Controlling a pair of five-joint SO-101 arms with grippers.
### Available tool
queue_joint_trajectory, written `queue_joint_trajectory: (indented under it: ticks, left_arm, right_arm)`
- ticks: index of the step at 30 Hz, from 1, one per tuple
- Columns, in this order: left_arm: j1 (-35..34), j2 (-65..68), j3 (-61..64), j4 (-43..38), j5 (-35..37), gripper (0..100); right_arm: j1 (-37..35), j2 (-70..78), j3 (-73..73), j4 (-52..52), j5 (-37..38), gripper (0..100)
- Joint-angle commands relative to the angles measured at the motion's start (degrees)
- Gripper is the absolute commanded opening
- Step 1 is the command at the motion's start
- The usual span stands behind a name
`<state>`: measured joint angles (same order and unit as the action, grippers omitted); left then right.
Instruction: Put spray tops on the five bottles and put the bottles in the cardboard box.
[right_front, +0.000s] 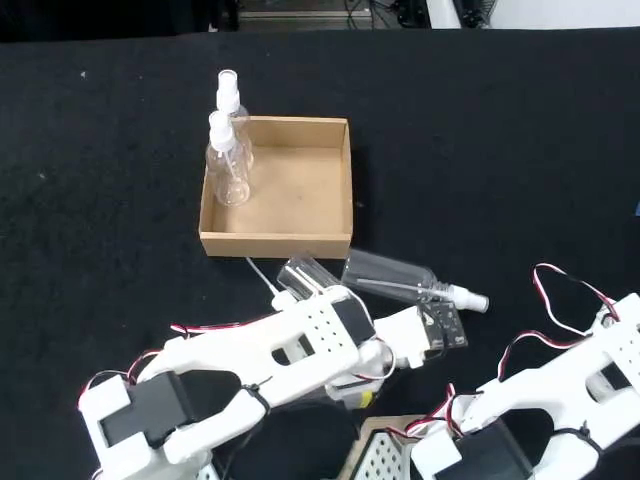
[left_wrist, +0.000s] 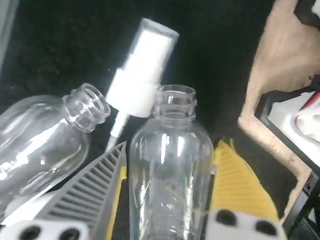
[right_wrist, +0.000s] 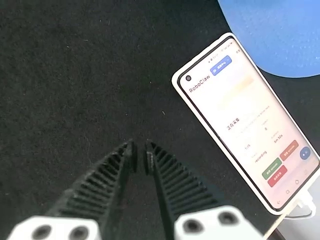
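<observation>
**Left claw clamps an uncapped bottle; right claw empty beside a phone**

The left claw (left_wrist: 172, 147) has one grey ribbed finger and one yellow-padded finger. It is clamped on the sides of a clear open-necked plastic bottle (left_wrist: 170, 170) that has no top on it. Just past that bottle's neck lies a loose white spray top (left_wrist: 142, 65), with its thin tube pointing back toward the claw. Beside it, a second clear uncapped bottle (left_wrist: 45, 140) lies on its side on the black tabletop (left_wrist: 210, 45). A pale wooden board (left_wrist: 272, 75) lies near them.

In the high view, the shallow square cardboard box (right_front: 275, 243) sits a little toward 11 o'clock from the tabletop's middle. A clear upright capped bottle (right_front: 228, 175) stands inside it against the 9 o'clock wall. A rear capped bottle (right_front: 229, 92) stands at the box's 11 o'clock corner; I cannot tell whether it is inside or just outside. A lying capped bottle (right_front: 400, 278) rests on its side at 5 o'clock from the box, just off the near corner, with its nozzle toward 4 o'clock. The white left arm (right_front: 290, 350) lies across the tabletop at 6 o'clock from the box.

The right claw (right_wrist: 140, 150) has its black ribbed fingers drawn together with a thin slit between them, gripping nothing. It hangs over bare tabletop near a white-edged smartphone (right_wrist: 245, 125) lying flat with its screen lit. A blue round object (right_wrist: 275, 30) lies beyond the phone.
</observation>
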<state>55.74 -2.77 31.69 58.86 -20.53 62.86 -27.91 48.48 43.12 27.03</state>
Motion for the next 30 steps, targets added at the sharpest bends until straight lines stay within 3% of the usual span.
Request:
queue_joint_trajectory:
  ticks: [1,10,15,22,30]
  left_arm:
    - [0.6,-0.5,-2.9,3.5,-0.4,23]
    - [-8.6,-15.5,-3.8,18.5,-3.4,23]
    - [-19.7,-24.8,-3.8,30.2,-9.5,23]
    - [-42.8,-31.9,-3.8,40.0,-21.5,23]
    - [-78.5,-30.7,-3.8,38.5,-32.4,23]
  right_arm:
    - [0.7,0.0,-2.2,-1.7,0.4,1.5]
    - [0.6,0.0,-2.0,-1.7,0.4,1.5]
    - [0.6,0.0,-2.0,-1.1,0.4,1.5]
    - [-6.4,-0.4,-3.0,6.1,0.4,1.5]
    - [-18.9,-0.5,-7.0,17.8,0.3,1.2]
